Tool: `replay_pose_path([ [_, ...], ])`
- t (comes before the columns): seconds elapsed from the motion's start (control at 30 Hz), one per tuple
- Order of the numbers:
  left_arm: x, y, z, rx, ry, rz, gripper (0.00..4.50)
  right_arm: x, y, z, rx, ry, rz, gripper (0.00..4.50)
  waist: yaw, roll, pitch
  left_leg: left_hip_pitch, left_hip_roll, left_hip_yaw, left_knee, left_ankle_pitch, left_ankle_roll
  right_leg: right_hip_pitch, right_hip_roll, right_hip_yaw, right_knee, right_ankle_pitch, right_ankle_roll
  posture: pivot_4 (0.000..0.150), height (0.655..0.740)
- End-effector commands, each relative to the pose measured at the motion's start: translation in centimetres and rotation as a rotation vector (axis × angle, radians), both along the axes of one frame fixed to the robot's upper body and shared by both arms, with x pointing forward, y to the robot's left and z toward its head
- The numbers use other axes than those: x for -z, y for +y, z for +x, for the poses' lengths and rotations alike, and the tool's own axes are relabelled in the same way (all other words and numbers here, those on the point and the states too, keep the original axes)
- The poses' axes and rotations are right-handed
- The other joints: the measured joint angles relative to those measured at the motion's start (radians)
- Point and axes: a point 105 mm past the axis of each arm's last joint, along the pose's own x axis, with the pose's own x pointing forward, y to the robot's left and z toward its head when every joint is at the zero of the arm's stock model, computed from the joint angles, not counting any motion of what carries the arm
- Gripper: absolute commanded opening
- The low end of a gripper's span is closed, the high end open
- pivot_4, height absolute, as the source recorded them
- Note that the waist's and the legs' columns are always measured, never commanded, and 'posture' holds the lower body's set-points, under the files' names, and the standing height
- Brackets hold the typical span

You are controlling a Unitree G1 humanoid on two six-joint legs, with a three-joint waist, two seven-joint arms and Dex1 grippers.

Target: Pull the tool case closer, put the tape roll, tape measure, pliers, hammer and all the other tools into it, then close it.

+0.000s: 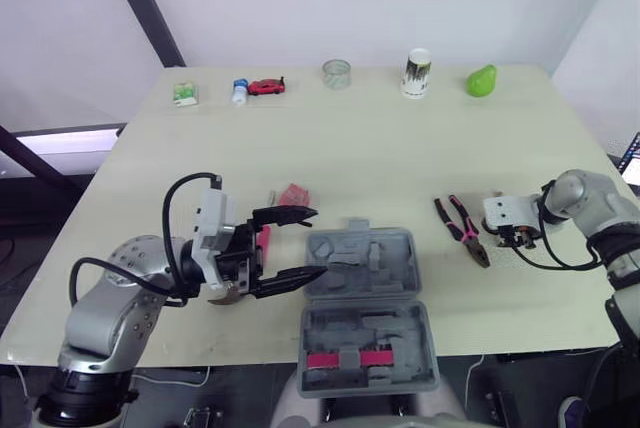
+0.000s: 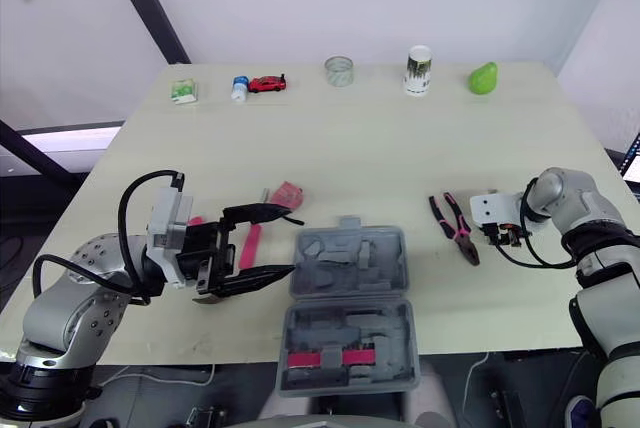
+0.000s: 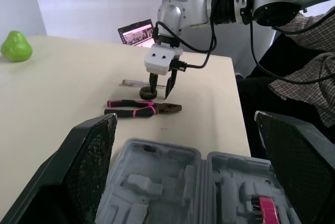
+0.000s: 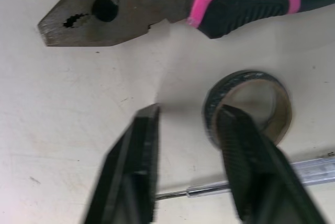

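The grey tool case [image 1: 360, 266] lies open at the table's near edge, with a pink insert in its near half. My left gripper [image 1: 318, 244] is open just left of the case, its fingers pointing at it. Behind this gripper a pink-handled tool [image 1: 263, 240] is partly hidden, and a small pink thing [image 1: 293, 195] lies beyond it. Right of the case are the pink-and-black pliers [image 1: 462, 228]. My right gripper [image 4: 186, 164] is partly open and closing, pointing down, with one finger [image 4: 251, 166] over the rim of the tape roll [image 4: 261, 103]. A slim screwdriver [image 4: 309, 169] lies beside the roll.
Along the far edge stand a green box [image 1: 185, 94], a small bottle [image 1: 240, 91], a red toy car [image 1: 266, 86], a clear ring [image 1: 337, 74], a cup [image 1: 417, 73] and a green pear [image 1: 481, 80]. A laptop [image 3: 137, 33] and a person's checked sleeve [image 3: 309, 30] are beyond the right edge.
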Motion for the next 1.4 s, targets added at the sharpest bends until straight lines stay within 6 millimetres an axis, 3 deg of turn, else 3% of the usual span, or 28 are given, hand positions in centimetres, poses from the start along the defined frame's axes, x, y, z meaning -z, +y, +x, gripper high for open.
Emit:
replay_pose_path([
  [0.03, -0.6, -0.7, -0.6, 0.038, -0.026, -0.005, 4.50, -1.1, -0.1, 0.7, -0.002, -0.040, -0.010, 0.07, 0.000, 0.000, 0.000, 0.000, 0.000, 0.000, 0.000, 0.000, 0.000, 0.000, 0.000, 0.000, 0.000, 0.000, 0.000, 0.150, 0.7400],
  [0.3, -0.2, -0.8, -1.3, 0.048, -0.023, 0.001, 4.50, -3.7, -2.1, -0.7, -0.044, 0.039, -0.132, 0.07, 0.007, 0.005, 0.003, -0.001, 0.000, 0.000, 0.000, 0.000, 0.000, -0.001, -0.001, 0.000, -0.001, 0.000, 0.000, 0.150, 0.7400],
  [0.5, 0.3, -0.5, -1.3, 0.009, -0.042, -0.019, 4.50, -5.8, 0.4, -1.3, -0.171, 0.040, -0.161, 0.07, -0.001, 0.006, 0.004, 0.000, 0.001, 0.000, 0.000, -0.002, 0.004, -0.001, 0.000, 0.000, 0.000, 0.000, 0.000, 0.150, 0.7400],
  [0.7, 0.8, -0.1, -1.7, -0.045, -0.074, -0.057, 4.50, -7.0, 5.9, -2.1, -0.293, 0.050, -0.149, 0.07, 0.006, 0.006, 0.004, -0.001, 0.001, -0.001, 0.000, -0.002, 0.004, -0.001, 0.000, -0.001, 0.000, 0.000, 0.000, 0.150, 0.7400],
  [0.77, 1.5, 0.1, -2.1, -0.069, -0.070, -0.049, 4.50, -7.9, 9.7, -2.3, -0.375, 0.028, -0.107, 0.07, 0.005, 0.006, 0.004, -0.001, 0.001, -0.001, 0.000, -0.002, 0.004, -0.001, 0.000, -0.001, 0.000, 0.000, 0.000, 0.150, 0.7400],
  [0.9, 1.6, 1.1, -1.8, -0.177, -0.072, -0.077, 4.50, -9.1, 15.3, -2.6, -0.483, -0.009, -0.062, 0.07, 0.000, 0.007, 0.005, -0.002, 0.001, -0.004, 0.000, -0.002, 0.004, -0.003, -0.001, -0.002, 0.000, 0.000, 0.000, 0.150, 0.7400],
  [1.07, 2.0, 2.4, -2.3, -0.329, -0.052, -0.125, 4.50, -9.0, 21.9, -3.9, -0.632, -0.002, -0.029, 0.07, 0.008, 0.006, 0.005, -0.002, 0.000, -0.005, 0.000, -0.002, 0.004, -0.002, -0.003, -0.003, 0.000, 0.000, -0.001, 0.150, 0.7400],
  [1.27, 2.6, 4.4, -3.4, -0.514, -0.047, -0.130, 4.50, -7.7, 27.4, -6.0, -0.801, 0.012, -0.002, 0.07, 0.003, 0.006, 0.005, -0.004, -0.001, -0.006, 0.000, -0.001, 0.002, -0.003, -0.009, -0.005, -0.001, 0.000, 0.000, 0.150, 0.7400],
  [1.4, 3.0, 6.2, -4.3, -0.621, -0.039, -0.108, 4.50, -6.7, 29.1, -6.0, -0.836, -0.001, 0.010, 0.07, 0.005, 0.005, 0.005, -0.004, -0.001, -0.007, -0.001, 0.000, 0.000, -0.003, -0.009, -0.007, 0.000, 0.000, -0.001, 0.150, 0.7400],
])
